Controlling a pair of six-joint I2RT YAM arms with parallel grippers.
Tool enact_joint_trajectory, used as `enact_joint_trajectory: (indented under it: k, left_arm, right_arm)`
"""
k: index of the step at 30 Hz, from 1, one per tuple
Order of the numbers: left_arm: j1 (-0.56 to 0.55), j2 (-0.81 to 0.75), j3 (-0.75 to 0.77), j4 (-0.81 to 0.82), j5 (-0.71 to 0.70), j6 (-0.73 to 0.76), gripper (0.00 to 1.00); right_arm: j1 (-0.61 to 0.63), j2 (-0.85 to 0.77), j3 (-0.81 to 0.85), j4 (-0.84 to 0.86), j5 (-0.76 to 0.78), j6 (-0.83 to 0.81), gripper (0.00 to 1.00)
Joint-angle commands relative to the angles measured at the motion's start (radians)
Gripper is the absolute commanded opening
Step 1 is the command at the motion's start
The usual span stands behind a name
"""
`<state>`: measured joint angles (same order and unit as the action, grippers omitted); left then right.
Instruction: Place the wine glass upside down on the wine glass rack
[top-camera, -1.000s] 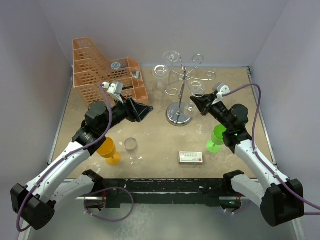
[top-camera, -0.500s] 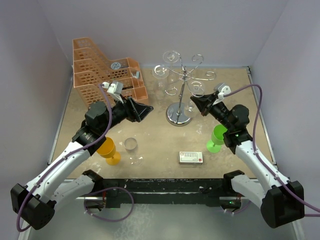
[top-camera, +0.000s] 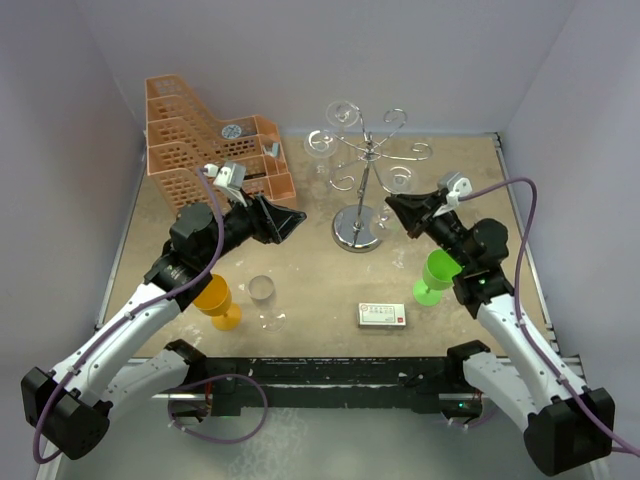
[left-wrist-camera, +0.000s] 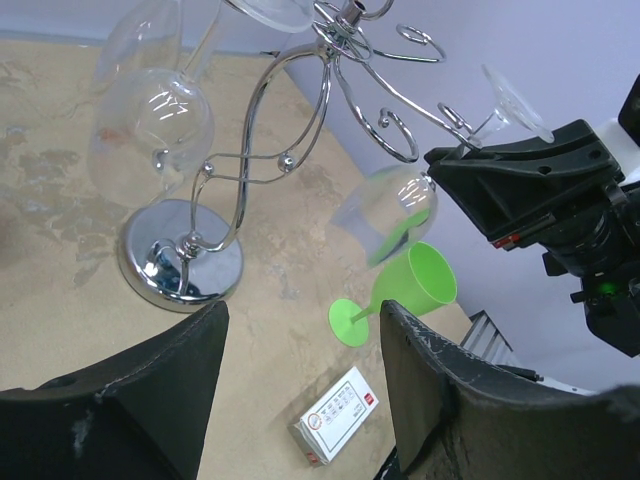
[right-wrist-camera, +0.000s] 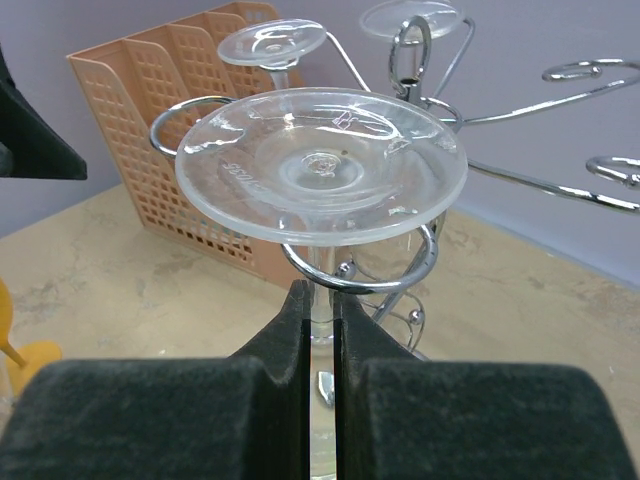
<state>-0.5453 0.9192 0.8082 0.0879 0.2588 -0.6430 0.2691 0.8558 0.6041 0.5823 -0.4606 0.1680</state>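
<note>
- My right tool (right-wrist-camera: 318, 302) is pressed together on the stem of the glass (right-wrist-camera: 320, 165), which hangs upside down with its foot just over a rack (left-wrist-camera: 180, 262) scroll.
- I see my left tool (left-wrist-camera: 302, 318) spread, holding nothing.
- The basket (top-camera: 180, 135) holds small grey bits (top-camera: 232, 131).

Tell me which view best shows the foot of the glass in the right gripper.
Right wrist: the foot of the glass fills the frame, just over a rack loop, with the right gripper shut on the stem. Left wrist shows it small, side-on; the top view barely resolves it.
</note>
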Motion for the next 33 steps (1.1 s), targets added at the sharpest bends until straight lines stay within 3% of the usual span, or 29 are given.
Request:
enact_joint_trajectory:
  k: [1,6,18,22,28,33]
  left_arm:
    - [0.002,-0.011,0.037,0.043,-0.003,0.005,0.59]
    - [0.002,-0.016,0.037,0.041,-0.003,0.003,0.59]
    - [0.002,-0.016,0.038,0.036,-0.003,0.006,0.6]
    - [0.002,-0.016,0.037,0.035,-0.003,0.008,0.6]
    - [0.002,-0.018,0.04,0.032,-0.003,0.012,0.59]
    - [0.002,-0.022,0.041,0.029,-0.007,0.018,0.59]
  right_arm:
    - [-0.001,-0.02,0.0,0.045,0.082,0.021,0.0]
    - [0.0,-0.003,0.002,0.023,0.178,0.025,0.0]
    - [-0.001,0.043,0.002,-0.001,0.191,0.024,0.04]
    - [-0.001,0.059,0.008,-0.011,0.189,0.031,0.11]
    - [0.0,0.066,0.025,-0.042,0.183,0.06,0.33]
    - [-0.001,0.026,0.021,-0.068,0.213,0.076,0.45]
